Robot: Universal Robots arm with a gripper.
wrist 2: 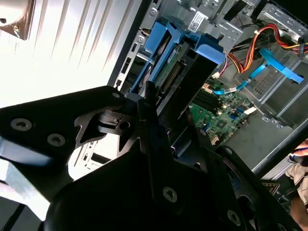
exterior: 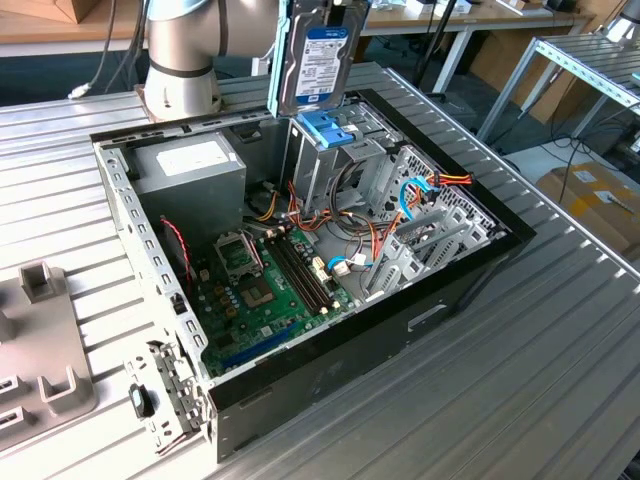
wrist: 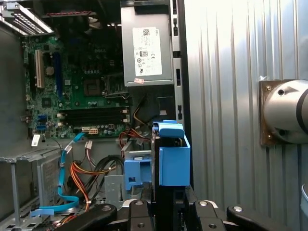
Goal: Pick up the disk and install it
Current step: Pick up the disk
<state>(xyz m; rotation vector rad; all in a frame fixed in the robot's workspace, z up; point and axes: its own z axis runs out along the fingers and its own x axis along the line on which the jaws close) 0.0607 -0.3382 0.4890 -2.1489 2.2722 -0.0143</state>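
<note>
Holding disk (exterior: pixel 318 60) vertical above drive cage (exterior: pixel 325 165) — gripper (wrist: pixel 166 211) clamped, pointing down.

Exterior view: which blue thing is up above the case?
The disk, upright with a white-and-blue label and light-blue rail. The blue latch sits below on the cage; the blue cables lie inside.
</note>
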